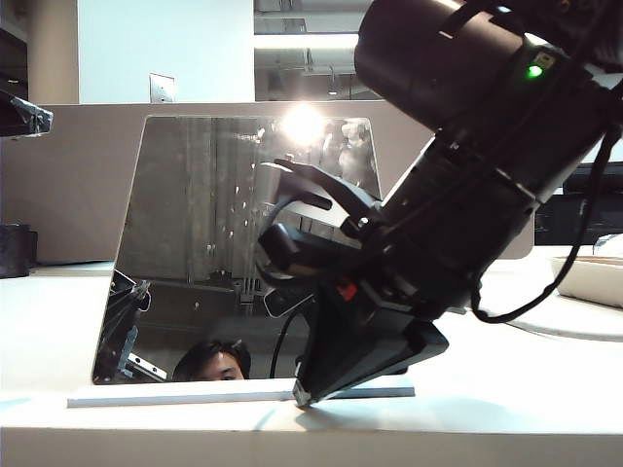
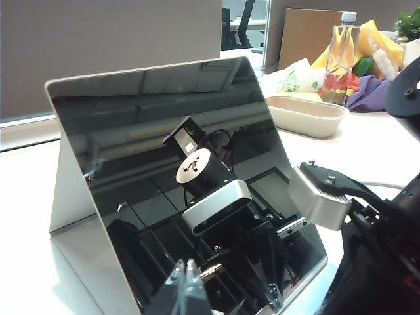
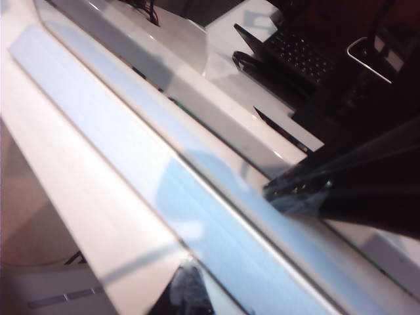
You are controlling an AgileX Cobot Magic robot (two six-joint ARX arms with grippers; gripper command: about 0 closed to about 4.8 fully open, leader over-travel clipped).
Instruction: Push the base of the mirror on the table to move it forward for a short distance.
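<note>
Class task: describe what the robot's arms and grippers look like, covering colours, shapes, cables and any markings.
The right gripper is glossy black and wedge-shaped, on a thick black cylindrical arm with a green light, a red mark and looping black cables. The left gripper has clear, pointed fingertips.

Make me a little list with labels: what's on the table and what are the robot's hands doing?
mirror: upright, leaning back, dark and smudged
base: thin white slab under the mirror
table: white
right gripper: tip down at the base's front edge; open or shut unclear
left gripper: close to the mirror's face; open or shut unclear
tray: beige, behind the mirror
</note>
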